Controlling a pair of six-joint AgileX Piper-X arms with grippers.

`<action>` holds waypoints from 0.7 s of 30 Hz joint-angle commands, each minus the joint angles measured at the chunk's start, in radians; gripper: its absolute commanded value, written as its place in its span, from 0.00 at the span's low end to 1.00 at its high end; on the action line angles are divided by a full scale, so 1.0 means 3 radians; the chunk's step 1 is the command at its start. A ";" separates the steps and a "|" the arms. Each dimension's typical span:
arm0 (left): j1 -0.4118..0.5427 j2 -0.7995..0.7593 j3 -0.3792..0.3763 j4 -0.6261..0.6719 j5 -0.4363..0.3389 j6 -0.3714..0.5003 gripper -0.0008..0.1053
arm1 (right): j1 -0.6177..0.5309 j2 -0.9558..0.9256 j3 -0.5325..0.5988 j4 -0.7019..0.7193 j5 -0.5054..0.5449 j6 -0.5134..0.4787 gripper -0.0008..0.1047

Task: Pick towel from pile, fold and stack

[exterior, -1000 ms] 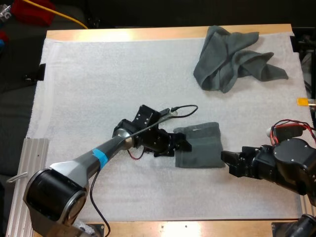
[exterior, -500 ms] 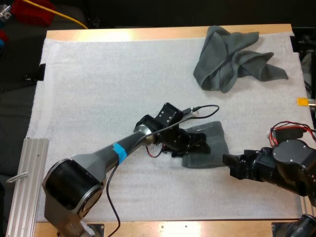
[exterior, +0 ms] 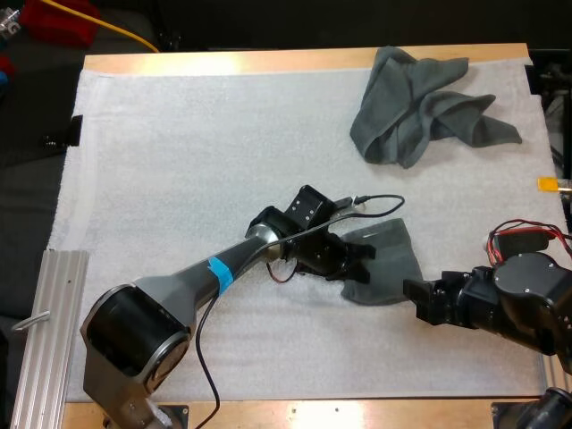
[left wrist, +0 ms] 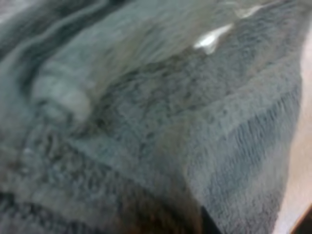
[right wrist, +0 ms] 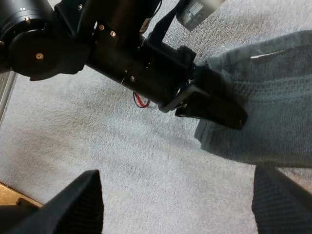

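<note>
a white mat (exterior: 179, 161) covers a wooden table (exterior: 268, 61); a ribbed metal rail (exterior: 45, 331) lies along its near left edge.

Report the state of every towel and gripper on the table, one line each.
left gripper: shut on the edge of the folded towel.
right gripper: open, holding nothing, close to the folded towel but clear of it.
folded towel: folded, lying on the mat, one edge held.
crumpled towel: crumpled in a heap at the mat's far right, nothing touching it.
</note>
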 commanded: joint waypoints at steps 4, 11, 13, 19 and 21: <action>0.0089 -0.0184 -0.0019 0.0190 0.0080 0.0434 0.01 | -0.0001 -0.0006 -0.0026 0.0005 0.0023 -0.0005 0.61; 0.0470 -0.0592 -0.0057 0.0714 0.0381 0.1017 0.01 | -0.0001 -0.0006 -0.0026 0.0003 0.0023 -0.0005 0.61; 0.0627 -0.0728 -0.0089 0.0957 0.0375 0.1221 0.01 | -0.0001 -0.0006 -0.0026 0.0003 0.0042 -0.0005 0.61; 0.1043 -0.0974 -0.0332 0.1883 0.0151 0.2004 0.01 | -0.0001 -0.0006 -0.0026 0.0003 0.0075 -0.0005 0.61; 0.1154 -0.1005 -0.0433 0.2194 -0.0069 0.2226 0.01 | -0.0001 -0.0006 -0.0026 0.0003 0.0075 -0.0005 0.61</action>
